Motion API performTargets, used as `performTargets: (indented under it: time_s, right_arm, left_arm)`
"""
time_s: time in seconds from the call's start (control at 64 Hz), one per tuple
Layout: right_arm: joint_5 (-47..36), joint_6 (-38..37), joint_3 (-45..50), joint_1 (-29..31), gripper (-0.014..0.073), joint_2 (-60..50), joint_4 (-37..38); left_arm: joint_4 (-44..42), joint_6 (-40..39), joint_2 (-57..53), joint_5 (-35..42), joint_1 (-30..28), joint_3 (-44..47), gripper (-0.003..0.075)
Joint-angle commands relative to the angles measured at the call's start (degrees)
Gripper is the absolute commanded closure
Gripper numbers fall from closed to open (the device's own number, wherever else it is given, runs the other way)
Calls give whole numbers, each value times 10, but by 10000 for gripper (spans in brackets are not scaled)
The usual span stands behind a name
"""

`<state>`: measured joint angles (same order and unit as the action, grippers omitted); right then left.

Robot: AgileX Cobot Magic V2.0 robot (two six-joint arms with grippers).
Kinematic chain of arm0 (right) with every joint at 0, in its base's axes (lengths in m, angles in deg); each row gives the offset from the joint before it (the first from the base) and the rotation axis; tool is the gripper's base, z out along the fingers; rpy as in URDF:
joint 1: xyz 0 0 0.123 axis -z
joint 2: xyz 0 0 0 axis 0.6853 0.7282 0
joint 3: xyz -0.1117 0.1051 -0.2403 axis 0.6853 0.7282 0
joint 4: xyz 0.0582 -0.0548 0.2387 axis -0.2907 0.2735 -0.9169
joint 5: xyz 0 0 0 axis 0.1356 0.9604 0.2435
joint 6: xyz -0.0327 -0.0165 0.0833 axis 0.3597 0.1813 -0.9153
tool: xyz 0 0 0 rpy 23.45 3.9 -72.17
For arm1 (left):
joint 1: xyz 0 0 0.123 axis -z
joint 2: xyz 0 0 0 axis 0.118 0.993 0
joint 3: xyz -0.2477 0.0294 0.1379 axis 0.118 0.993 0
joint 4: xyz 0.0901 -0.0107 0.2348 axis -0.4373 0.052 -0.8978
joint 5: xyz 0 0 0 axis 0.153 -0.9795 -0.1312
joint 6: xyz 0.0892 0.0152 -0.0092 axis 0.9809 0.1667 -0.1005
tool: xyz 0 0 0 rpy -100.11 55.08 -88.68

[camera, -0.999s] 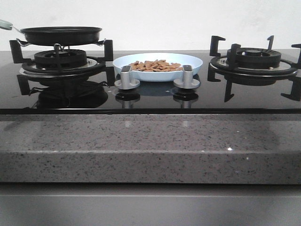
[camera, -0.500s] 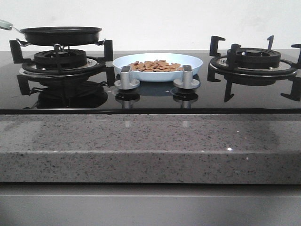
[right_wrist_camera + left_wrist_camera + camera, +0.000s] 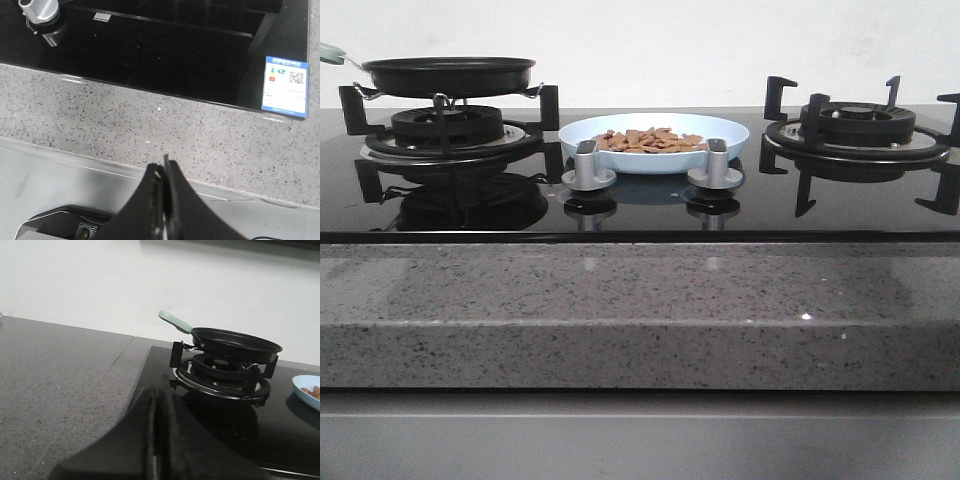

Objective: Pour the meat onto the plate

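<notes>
The meat (image 3: 651,140) lies as a loose heap of small reddish-brown chunks in the pale blue plate (image 3: 730,133), which sits on the black glass hob between the two burners. The plate's edge with a few chunks also shows in the left wrist view (image 3: 306,388). The black frying pan (image 3: 448,75) with a pale green handle (image 3: 175,321) rests on the left burner and looks empty. My left gripper (image 3: 161,396) is shut and empty, left of the hob over the counter. My right gripper (image 3: 163,167) is shut and empty, above the counter's front edge. Neither gripper shows in the front view.
Two silver knobs (image 3: 588,165) (image 3: 716,163) stand in front of the plate. The right burner (image 3: 857,135) has a bare black grate. A grey speckled counter (image 3: 640,310) runs along the front. A blue-and-white sticker (image 3: 285,86) sits on the hob's corner.
</notes>
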<state>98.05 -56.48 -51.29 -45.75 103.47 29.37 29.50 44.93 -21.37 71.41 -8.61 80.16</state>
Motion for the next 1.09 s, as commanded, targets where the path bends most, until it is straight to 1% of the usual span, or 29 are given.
performTargets:
  time_s: [0.0,0.359,0.422,0.531,1.077]
  right_arm:
    - [-27,-1,-14,4,663,0,0]
    - [-27,-1,-14,4,663,0,0]
    - [-27,-1,-14,4,663,0,0]
    - [-27,-1,-14,4,663,0,0]
    - [-27,-1,-14,4,663,0,0]
  left_arm:
    - [4,-1,-10,49,2,4,741]
    - [3,-1,-9,48,2,4,741]
    - [-18,-11,-9,49,2,4,741]
    - [-65,-61,-9,51,2,4,741]
    - [-57,-63,-9,51,2,4,741]
